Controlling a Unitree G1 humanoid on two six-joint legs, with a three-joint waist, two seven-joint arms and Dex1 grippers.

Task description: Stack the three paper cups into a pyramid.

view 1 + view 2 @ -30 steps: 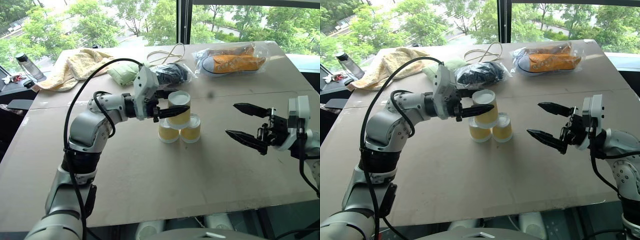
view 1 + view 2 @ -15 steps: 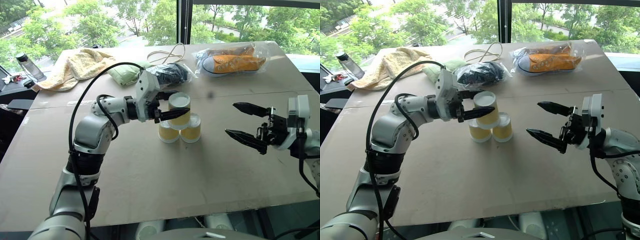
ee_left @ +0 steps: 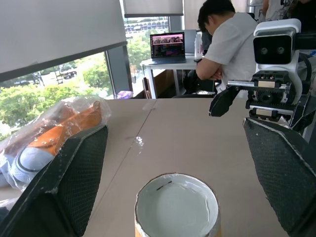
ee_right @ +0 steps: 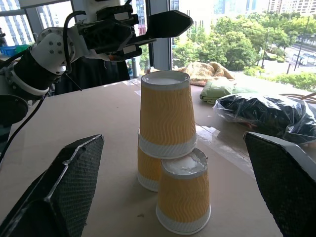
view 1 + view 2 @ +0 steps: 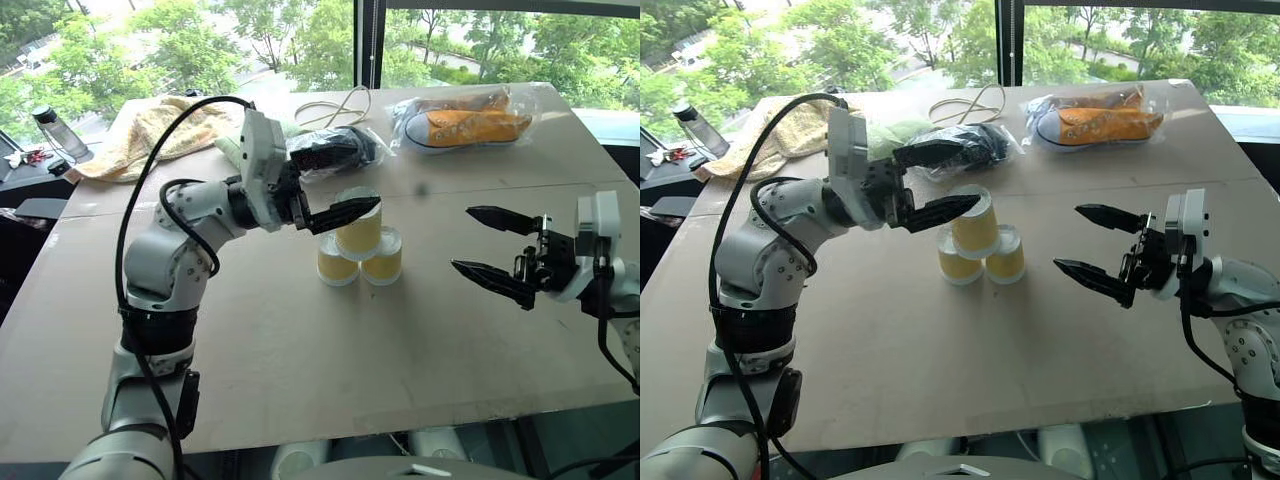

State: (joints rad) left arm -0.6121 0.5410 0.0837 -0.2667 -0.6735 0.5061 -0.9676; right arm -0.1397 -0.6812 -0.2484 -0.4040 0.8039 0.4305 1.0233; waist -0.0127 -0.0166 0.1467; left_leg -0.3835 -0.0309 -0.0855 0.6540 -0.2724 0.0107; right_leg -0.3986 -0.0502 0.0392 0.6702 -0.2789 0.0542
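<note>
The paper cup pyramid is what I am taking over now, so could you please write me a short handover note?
Left gripper: open, raised just above the top cup, holding nothing.
Right gripper: open, empty, off to the right of the stack.
Cups: two bottom cups stand upside down, side by side on the table; the top cup sits upside down across them.
Done: pyramid built.
Left: withdraw both arms without touching it.

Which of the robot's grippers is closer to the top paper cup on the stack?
Left. The left gripper hangs open just above the top paper cup; the right gripper hangs open well off to its right.
</note>
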